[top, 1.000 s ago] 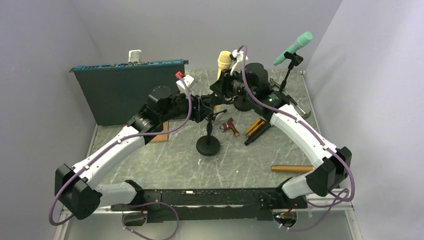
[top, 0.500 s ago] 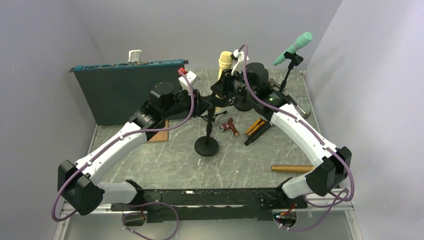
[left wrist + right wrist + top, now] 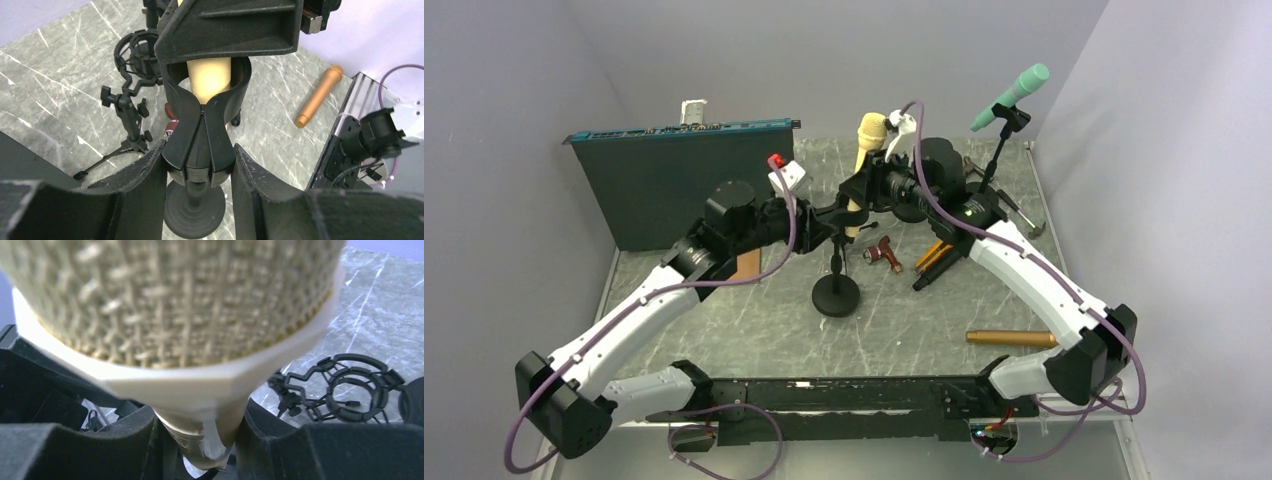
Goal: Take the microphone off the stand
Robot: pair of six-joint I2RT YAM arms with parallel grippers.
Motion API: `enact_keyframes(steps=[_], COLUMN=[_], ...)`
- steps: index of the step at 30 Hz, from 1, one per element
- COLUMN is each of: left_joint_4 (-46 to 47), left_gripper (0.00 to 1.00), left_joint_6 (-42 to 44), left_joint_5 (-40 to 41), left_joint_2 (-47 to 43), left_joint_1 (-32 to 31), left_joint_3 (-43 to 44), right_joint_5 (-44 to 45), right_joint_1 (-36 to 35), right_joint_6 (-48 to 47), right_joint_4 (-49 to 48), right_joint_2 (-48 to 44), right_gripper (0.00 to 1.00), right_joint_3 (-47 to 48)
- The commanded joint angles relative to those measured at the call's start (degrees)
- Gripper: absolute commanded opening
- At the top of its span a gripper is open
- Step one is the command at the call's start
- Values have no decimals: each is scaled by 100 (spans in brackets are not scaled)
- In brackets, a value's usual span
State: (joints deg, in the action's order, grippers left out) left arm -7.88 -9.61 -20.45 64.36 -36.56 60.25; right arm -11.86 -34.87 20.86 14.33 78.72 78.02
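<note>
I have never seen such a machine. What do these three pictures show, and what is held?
Two robot arms stand at a table. The wide picture comes from above and behind them; the others come from a camera on each wrist, with its fingers in view. The right gripper holds a cream microphone by its neck. The left gripper clamps the clip of the stand below. A gold microphone lies on the table; a teal microphone sits on another stand.

three mics are showing: cream mic [image 3: 870, 130], teal mic [image 3: 1022, 85], bronze mic [image 3: 1012, 338]. four stands are standing: round-base stand [image 3: 836, 295], tripod stand [image 3: 1001, 145], shock-mount stand [image 3: 131, 107], teal mic stand. one green panel [image 3: 674, 185] is standing. two arms are reaching: left arm [image 3: 639, 310], right arm [image 3: 1024, 270].
</note>
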Motion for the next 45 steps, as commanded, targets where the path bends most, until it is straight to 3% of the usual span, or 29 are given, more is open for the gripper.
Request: enact_keyframes(steps=[1, 10, 16, 22, 29, 35, 41, 45], left_joint_4=[-294, 351, 146, 227, 1174, 1372, 969, 665], left_gripper=[0, 0, 0, 0, 0, 0, 0, 0], left_joint_6=[191, 286, 454, 572, 499, 583, 545, 474], left_joint_5=[-347, -618, -422, 568, 1044, 1236, 1062, 813], left_joint_2=[-742, -1587, -1662, -2232, -2728, -2919, -3004, -2987], left_joint_1=[-35, -31, -28, -35, -30, -30, -40, -43], left_joint_3=[-294, -1155, -1181, -1326, -1802, -2122, -2283, -2288], right_joint_5=[693, 1170, 638, 2615, 3935, 3994, 3703, 2876], right_joint_1=[-31, -18, -2, 6, 151, 636, 1673, 2514], right_joint_6=[-375, -490, -381, 145, 2291, 4114, 4183, 3939], right_joint_4=[-483, -778, -1251, 393, 1879, 2625, 2235, 1483], right_joint_2=[-637, -1760, -1906, -1775, -2764, -3254, -3297, -3126], right_gripper=[0, 0, 0, 0, 0, 0, 0, 6], right_joint_3=[-431, -974, -1023, -749, -2745, -4208, -4820, -5315])
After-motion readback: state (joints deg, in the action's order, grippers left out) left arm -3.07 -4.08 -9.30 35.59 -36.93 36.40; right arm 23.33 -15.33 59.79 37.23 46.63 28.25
